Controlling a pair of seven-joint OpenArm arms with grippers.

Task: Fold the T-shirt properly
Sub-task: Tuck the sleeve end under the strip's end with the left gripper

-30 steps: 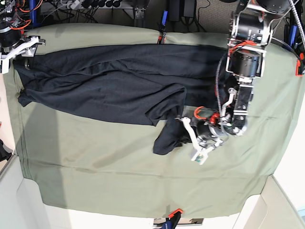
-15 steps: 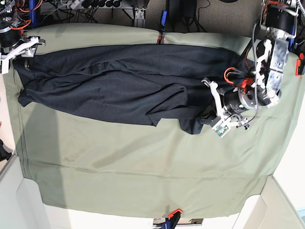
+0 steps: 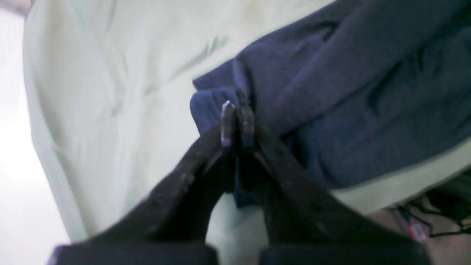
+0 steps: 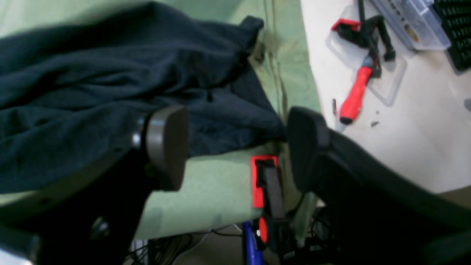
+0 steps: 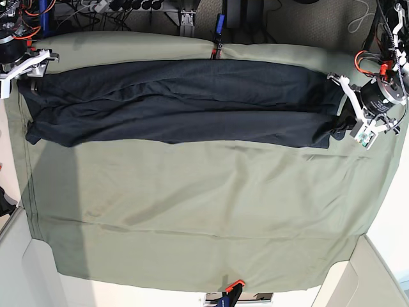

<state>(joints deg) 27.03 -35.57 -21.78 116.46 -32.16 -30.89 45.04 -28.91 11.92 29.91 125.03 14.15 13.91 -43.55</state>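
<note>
On the olive-green table cloth (image 5: 192,211) covering the desk, the T-shirt (image 5: 179,102) lies stretched; the wrist views show the left hand (image 3: 237,123) pinching its hem and the right hand (image 4: 235,147) spread wide, empty.

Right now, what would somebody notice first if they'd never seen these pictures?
First the big dark T-shirt, stretched in a long band across the far side of the green table cloth. Next the left gripper at the band's right end, shut on a bunched bit of the shirt. Off the cloth, in the right wrist view, a red-handled screwdriver lies on the pale surface.
</note>
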